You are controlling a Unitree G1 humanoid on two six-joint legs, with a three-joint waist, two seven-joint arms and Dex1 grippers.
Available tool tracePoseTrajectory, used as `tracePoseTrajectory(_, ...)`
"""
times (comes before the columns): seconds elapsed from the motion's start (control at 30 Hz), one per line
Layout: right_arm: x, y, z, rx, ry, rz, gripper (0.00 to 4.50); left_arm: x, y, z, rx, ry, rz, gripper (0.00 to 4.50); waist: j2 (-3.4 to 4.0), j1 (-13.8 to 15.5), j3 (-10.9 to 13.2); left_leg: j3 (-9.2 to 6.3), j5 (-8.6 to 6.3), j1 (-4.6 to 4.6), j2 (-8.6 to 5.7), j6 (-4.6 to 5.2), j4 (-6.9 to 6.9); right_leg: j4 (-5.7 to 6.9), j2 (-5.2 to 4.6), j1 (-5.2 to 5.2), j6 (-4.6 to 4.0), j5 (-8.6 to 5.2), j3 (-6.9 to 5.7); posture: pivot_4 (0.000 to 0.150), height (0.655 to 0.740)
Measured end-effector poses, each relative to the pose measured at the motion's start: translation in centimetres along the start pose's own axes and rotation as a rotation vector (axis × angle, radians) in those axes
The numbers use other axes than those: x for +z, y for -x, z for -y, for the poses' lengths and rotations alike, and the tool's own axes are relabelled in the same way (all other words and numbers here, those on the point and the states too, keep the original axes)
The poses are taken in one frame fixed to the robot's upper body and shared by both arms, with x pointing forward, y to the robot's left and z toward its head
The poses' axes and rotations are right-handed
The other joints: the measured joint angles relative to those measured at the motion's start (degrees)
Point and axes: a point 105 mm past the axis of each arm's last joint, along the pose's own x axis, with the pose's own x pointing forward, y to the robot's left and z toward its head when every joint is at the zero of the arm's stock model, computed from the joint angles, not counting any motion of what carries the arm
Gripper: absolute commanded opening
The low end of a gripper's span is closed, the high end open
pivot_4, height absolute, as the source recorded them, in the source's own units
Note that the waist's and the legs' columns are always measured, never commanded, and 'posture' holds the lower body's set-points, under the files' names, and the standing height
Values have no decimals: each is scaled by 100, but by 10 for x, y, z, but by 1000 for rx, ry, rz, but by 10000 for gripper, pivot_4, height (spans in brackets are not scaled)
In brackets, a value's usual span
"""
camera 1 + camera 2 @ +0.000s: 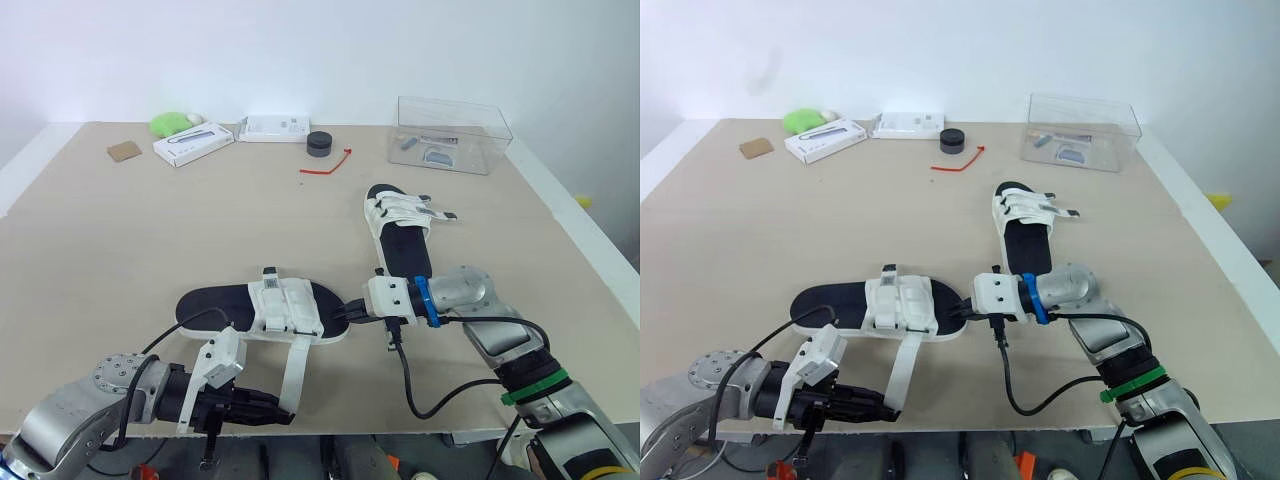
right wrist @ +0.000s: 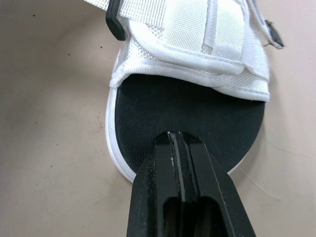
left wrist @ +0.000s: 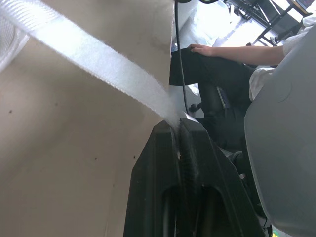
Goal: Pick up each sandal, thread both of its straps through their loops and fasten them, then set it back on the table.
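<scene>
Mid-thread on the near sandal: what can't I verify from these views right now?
- Head views: too small to tell whether the strap in the left gripper runs through a loop on the near sandal.
- Right wrist view: unclear whether the right gripper touches that sandal or hangs above it.
- Far sandal: strap fastening too small.
- Clear box: contents too small.

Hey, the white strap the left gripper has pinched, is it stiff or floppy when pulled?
Probably floppy: the strap is a thin flat band, straight only where it is stretched from the sandal to the left gripper. Its woven, fuzzy face should resist slipping out. Being so thin, it is likely very light.
</scene>
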Motion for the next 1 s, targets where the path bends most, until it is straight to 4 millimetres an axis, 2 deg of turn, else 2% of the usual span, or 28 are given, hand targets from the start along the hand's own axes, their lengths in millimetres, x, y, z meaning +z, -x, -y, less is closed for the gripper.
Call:
tracePoseTrajectory(0.07,0,0,0,1,3,1,0,2,-1,-3,8,-36,-6,930,0,0,0,0,-3,-1,2,0,-1,0,0,0,-1,-2,0,1500,7400)
tracePoseTrajectory(0.17,0,0,0,1,2,0,0,6,-3,-5,11,-122,-23,10086,0,0,0,2,-3,0,1,0,0,0,0,1,1,-1,2,1500,7400)
tracePoseTrajectory(0.2,-1,0,0,1,3,0,0,7,-2,-5,9,-146,-26,15589,0,1,0,2,-3,0,0,0,1,0,-2,2,1,-1,2,1500,7400)
tracePoseTrajectory(0.27,-1,0,1,0,3,-1,0,11,0,-6,4,-238,-57,22281,-2,1,0,3,-2,0,-1,0,3,0,0,2,3,0,0,1500,7400)
tracePoseTrajectory(0.3,-1,0,1,-1,3,-1,0,13,3,-6,0,-305,-87,27553,-2,1,0,3,-2,0,-1,-1,4,0,0,2,3,0,0,1500,7400)
tracePoseTrajectory(0.43,-1,0,0,4,9,1,0,19,21,-13,-26,-722,-300,43983,5,5,0,8,-2,2,-3,-1,1,-1,-4,2,1,0,4,1500,7400)
tracePoseTrajectory(0.53,-1,1,0,7,13,0,0,36,24,-15,-63,-1051,-363,43983,1,8,-1,13,-3,-1,-3,1,2,-3,-19,2,2,1,7,1500,7400)
tracePoseTrajectory(0.6,-1,1,0,8,13,0,0,40,25,-20,-63,-1166,-380,43983,5,8,-2,15,-4,0,-4,3,2,-3,-20,3,3,2,9,1500,7400)
tracePoseTrajectory(0.67,-2,1,1,9,12,-1,0,54,21,-33,-24,-1311,-340,43983,1,16,-4,13,-3,-1,-3,4,4,-3,-14,6,4,5,5,1500,7400)
tracePoseTrajectory(0.87,0,-1,1,16,19,3,0,48,7,-35,-79,-1376,-286,43983,0,2,-5,21,-12,-1,0,19,5,-4,-10,4,12,9,15,1500,7400)
tracePoseTrajectory(1.0,0,0,2,15,18,1,0,41,-15,-29,-151,-1374,-220,43983,0,3,-4,22,-12,-1,0,20,10,-3,-1,5,14,10,16,1500,7400)
